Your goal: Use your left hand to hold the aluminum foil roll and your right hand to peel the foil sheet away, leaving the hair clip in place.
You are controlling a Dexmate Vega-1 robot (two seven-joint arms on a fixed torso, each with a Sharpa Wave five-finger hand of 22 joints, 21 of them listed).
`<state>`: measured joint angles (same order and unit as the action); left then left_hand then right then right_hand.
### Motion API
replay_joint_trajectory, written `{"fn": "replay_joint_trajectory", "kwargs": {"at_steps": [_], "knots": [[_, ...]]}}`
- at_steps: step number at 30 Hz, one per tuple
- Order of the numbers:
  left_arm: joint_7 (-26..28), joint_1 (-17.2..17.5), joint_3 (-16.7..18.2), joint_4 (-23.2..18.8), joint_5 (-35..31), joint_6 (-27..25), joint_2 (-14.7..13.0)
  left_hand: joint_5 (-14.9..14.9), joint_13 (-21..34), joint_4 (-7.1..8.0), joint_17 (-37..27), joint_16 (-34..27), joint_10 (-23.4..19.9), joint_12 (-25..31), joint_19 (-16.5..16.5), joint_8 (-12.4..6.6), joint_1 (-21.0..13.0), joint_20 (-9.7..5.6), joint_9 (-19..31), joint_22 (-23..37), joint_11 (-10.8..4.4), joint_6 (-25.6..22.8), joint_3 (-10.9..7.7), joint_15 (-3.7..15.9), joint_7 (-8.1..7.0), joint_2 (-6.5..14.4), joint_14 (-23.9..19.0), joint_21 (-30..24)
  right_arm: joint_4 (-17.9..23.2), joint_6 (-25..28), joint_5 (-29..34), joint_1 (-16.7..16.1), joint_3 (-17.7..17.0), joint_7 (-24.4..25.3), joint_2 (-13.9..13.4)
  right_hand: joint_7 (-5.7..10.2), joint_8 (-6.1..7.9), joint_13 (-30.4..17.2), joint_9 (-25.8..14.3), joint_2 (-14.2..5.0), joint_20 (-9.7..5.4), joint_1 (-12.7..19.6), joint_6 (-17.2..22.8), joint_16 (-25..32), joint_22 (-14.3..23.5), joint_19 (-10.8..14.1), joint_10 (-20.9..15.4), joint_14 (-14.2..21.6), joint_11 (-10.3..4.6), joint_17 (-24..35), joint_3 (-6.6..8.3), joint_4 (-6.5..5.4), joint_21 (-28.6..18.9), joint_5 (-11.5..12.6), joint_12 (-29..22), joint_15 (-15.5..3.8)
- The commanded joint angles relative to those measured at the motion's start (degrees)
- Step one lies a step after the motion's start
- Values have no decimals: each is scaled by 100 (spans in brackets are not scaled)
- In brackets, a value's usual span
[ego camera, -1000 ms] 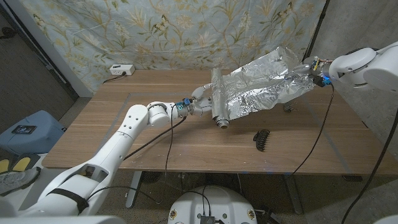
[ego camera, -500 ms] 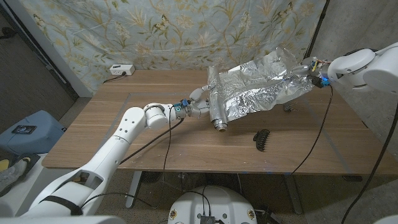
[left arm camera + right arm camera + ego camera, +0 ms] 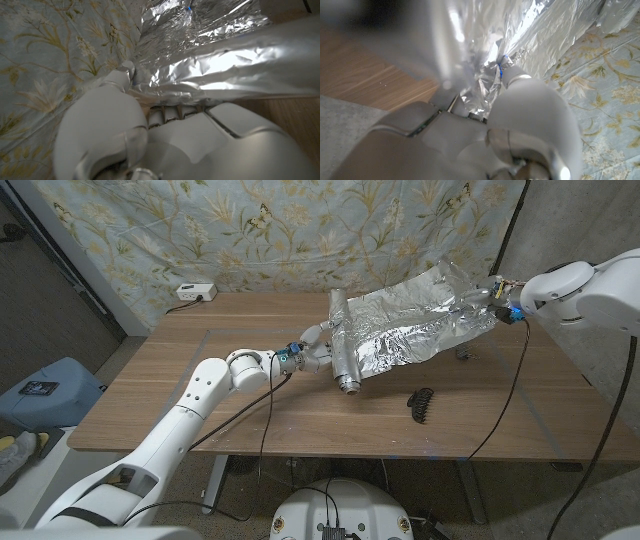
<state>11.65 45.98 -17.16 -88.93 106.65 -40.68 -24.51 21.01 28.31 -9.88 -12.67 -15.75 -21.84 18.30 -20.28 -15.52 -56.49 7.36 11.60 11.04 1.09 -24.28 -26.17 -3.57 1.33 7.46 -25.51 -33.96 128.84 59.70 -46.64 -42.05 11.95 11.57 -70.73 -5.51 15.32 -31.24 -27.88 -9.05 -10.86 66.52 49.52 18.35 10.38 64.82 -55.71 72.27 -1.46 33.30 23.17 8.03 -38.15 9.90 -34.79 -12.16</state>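
Now foil roll (image 3: 344, 347) shifted left, sheet (image 3: 415, 328) lower

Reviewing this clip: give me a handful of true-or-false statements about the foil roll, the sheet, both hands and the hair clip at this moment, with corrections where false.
1. The left hand grips the aluminum foil roll. True.
2. The right hand holds the far end of the foil sheet, which stretches crumpled between roll and hand. True.
3. The hair clip is wrapped inside the foil sheet. False: it lies bare on the wooden table, nearer the front edge than the sheet.
4. The foil sheet lies flat on the table. False: it is lifted, rising from the roll up to the right hand.
5. The left hand rests on the hair clip. False: the clip lies apart from both hands, untouched.
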Motion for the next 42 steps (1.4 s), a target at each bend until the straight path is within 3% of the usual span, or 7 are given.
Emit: {"fn": "replay_joint_trajectory", "kwargs": {"at_steps": [1,7,18,21,29,35,42], "knots": [[57,247,44,-235,177,198,-189,32,12,34,-16,-34,-70,29,-50,-28,-45,-7,15,20,-8,-72,-33,6,-3,-27,-65,-40,31,31,37,138,241,-110,111,6,-63,6,-4,-13,40,-115,-92,-71,15,-44,81,-111,20,31,-2,-42,-38,40,33,11],[77,352,70,-338,267,233,-301,33,17,36,-19,-24,-80,31,-52,-16,-45,-8,17,20,7,-88,-37,16,-3,-39,-60,-46,40,13,49,144,317,-128,175,-8,-181,47,18,12,89,-240,-231,-150,6,-138,242,-252,97,60,-49,-71,-35,45,100,40],[-2,438,87,-477,267,320,-480,27,26,40,-32,-22,-93,33,-38,17,-53,7,19,20,2,-89,-36,4,1,-43,-55,-52,-271,-450,190,93,503,-312,336,-129,-412,346,143,100,397,-705,-656,-465,-21,-655,818,-992,339,32,-303,-157,101,39,547,456],[-5,465,100,-496,275,361,-505,26,28,38,-36,-22,-84,29,-33,29,-57,13,20,20,13,-77,-34,4,-1,-44,-52,-53,-377,-604,307,143,621,-399,391,-120,-427,409,182,115,440,-817,-755,-489,-15,-812,895,-1154,312,53,-371,-183,152,32,657,493],[-148,352,52,-398,231,264,-603,23,34,43,-51,-22,-75,21,-6,54,-65,27,21,20,14,-70,-35,-26,15,-36,-40,-50,-494,-996,329,-108,480,-225,580,-139,-434,478,243,119,432,-900,-857,-434,-6,-825,925,-1235,313,128,-446,-179,142,30,762,472],[-202,293,27,-347,220,200,-642,22,38,48,-56,-22,-88,24,6,65,-64,36,22,21,28,-75,-37,-31,24,-37,-40,-51,-544,-1140,224,-274,325,-223,578,-174,-431,539,310,167,447,-965,-905,-439,-5,-837,1093,-1286,464,115,-490,-159,135,30,919,516],[-212,281,24,-308,242,176,-656,22,43,47,-62,-21,-92,22,9,80,-69,41,24,21,28,-83,-40,-39,31,-40,-42,-57,-565,-1147,126,-231,296,-432,475,-312,-438,657,461,386,579,-1362,-1083,-527,-9,-973,1287,-1486,669,1,-715,-255,181,-7,1193,752]]}}
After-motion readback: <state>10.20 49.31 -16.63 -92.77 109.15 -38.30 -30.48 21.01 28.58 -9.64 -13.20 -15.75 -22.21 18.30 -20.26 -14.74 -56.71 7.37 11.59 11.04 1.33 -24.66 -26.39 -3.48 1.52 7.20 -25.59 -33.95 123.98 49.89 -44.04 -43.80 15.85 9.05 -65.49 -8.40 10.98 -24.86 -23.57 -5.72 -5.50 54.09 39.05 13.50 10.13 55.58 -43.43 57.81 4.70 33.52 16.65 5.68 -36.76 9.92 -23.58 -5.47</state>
